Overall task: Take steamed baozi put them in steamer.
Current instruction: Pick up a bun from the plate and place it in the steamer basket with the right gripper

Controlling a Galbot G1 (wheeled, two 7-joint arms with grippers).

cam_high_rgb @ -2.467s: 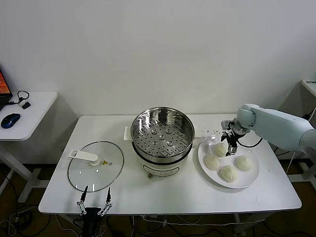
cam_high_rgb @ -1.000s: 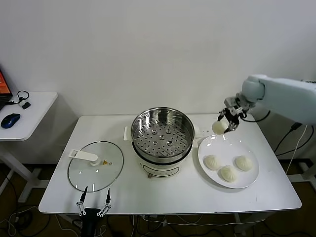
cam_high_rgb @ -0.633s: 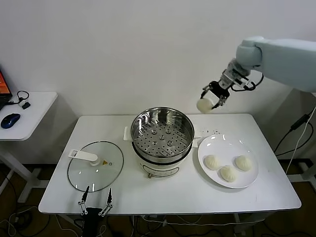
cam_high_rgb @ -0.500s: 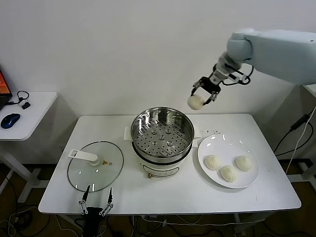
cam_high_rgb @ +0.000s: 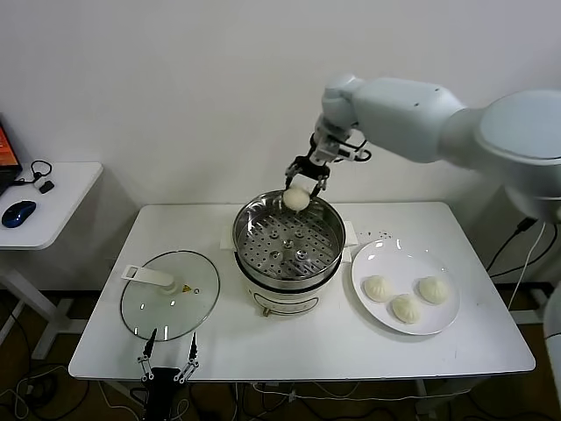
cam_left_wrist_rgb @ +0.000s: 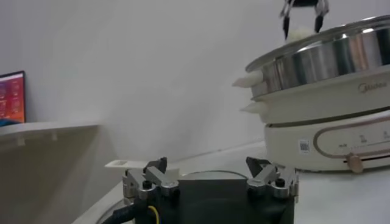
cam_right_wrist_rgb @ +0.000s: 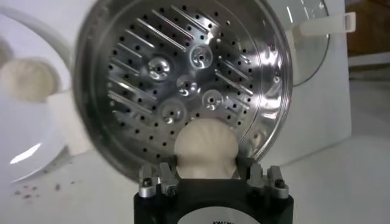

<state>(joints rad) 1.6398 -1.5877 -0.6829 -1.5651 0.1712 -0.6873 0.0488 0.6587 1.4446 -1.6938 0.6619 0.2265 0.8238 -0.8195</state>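
My right gripper (cam_high_rgb: 298, 190) is shut on a white pleated baozi (cam_high_rgb: 296, 199) and holds it over the far rim of the steel steamer (cam_high_rgb: 263, 259), whose perforated tray (cam_high_rgb: 285, 248) is bare. In the right wrist view the baozi (cam_right_wrist_rgb: 205, 148) sits between my fingers above the tray (cam_right_wrist_rgb: 177, 91). Three more baozi (cam_high_rgb: 377, 287) (cam_high_rgb: 406, 307) (cam_high_rgb: 431, 288) lie on the white plate (cam_high_rgb: 390, 255) right of the steamer. My left gripper (cam_high_rgb: 169, 360) hangs open and empty at the table's front left edge. It also shows in the left wrist view (cam_left_wrist_rgb: 210, 176).
The round glass lid (cam_high_rgb: 166, 303) with a white handle lies flat left of the steamer, just beyond my left gripper. A small side table (cam_high_rgb: 53, 189) with a blue mouse (cam_high_rgb: 17, 213) stands at the far left. The steamer (cam_left_wrist_rgb: 323, 91) fills the right of the left wrist view.
My right gripper lifted one baozi off the plate, carried it up and leftward, and now holds it over the steamer's far rim. The plate holds three baozi. The left arm has not moved.
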